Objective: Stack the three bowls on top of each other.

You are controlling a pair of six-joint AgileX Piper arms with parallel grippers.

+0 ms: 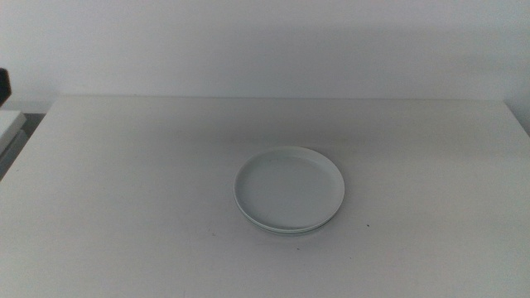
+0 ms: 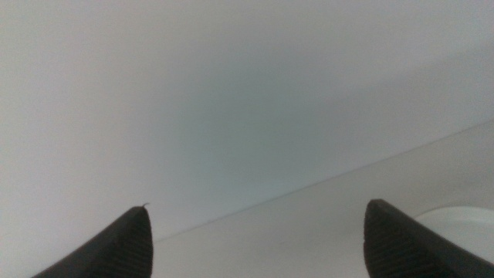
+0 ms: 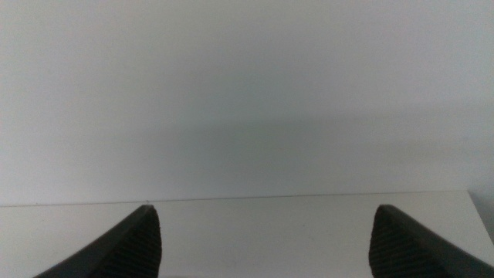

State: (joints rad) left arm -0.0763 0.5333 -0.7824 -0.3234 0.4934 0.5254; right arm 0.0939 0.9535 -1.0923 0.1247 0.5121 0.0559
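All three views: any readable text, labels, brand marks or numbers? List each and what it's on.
None readable in any view.
Stack of bowls: plain, no print or mark showing.
Table: bare white surface, no label.
Left gripper and right gripper: open dark jaws, no markings visible.
Dark object at the middle view's left edge: too cut off to tell.

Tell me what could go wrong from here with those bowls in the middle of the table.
The stack of bowls looks slightly uneven: a lower rim peeks out at the near edge, so a bump might shift it. The top bowl is nearly the same pale tone as the table, so the count of bowls is hard to confirm. The left gripper and right gripper are both open, with only the left one's tip in the middle view; a low re-entry could clip the stack.
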